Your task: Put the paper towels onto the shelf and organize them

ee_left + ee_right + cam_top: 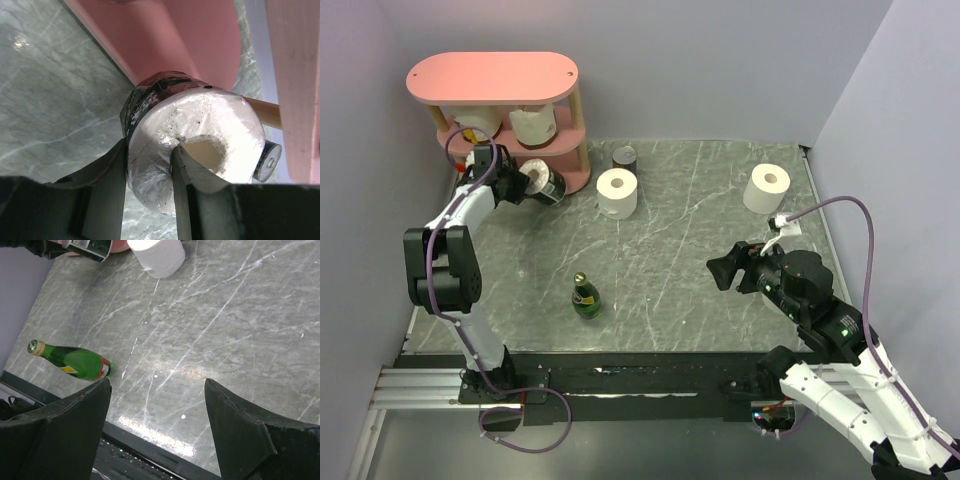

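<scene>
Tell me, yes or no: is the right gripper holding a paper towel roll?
No, the right gripper stands open, with only bare table in its gap.

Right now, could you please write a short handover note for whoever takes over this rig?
Left gripper: shut on a dark-wrapped roll, one finger in its core, by the shelf bottom board.
Right gripper: open, empty, above the table.
Done: two rolls on the middle tier.
Left: seat the held roll, then shelve the two white rolls standing on the table.
</scene>
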`<state>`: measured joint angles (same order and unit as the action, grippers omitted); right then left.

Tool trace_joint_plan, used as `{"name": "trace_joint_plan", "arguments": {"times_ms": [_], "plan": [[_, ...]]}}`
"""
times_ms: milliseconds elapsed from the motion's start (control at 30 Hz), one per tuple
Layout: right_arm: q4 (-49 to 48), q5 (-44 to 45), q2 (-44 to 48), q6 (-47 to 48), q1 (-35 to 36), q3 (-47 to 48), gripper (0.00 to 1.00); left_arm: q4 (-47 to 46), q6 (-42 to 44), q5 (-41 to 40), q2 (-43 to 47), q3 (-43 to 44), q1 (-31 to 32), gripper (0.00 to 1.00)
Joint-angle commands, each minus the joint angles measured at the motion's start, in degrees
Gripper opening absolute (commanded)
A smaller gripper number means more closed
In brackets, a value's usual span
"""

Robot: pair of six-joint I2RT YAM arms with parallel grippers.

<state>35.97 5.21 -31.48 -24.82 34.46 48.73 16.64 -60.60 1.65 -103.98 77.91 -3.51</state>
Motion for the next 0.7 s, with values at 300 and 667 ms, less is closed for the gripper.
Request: {"name": "trace_joint_plan", "arguments": {"times_ms": [300,667], "plan": [[-2.66,-0.29,0.37,-0.49,-0.27,1.89,0.82,-8.55,-5.76,-3.32,1.94,0.50,0.34,0.57],[-1.07,-0.82,2.92,-1.63,-0.27,1.63,0.82,-9.09,-1.72,-6.48,12.13,-7.68,-0.09,0.65]]}}
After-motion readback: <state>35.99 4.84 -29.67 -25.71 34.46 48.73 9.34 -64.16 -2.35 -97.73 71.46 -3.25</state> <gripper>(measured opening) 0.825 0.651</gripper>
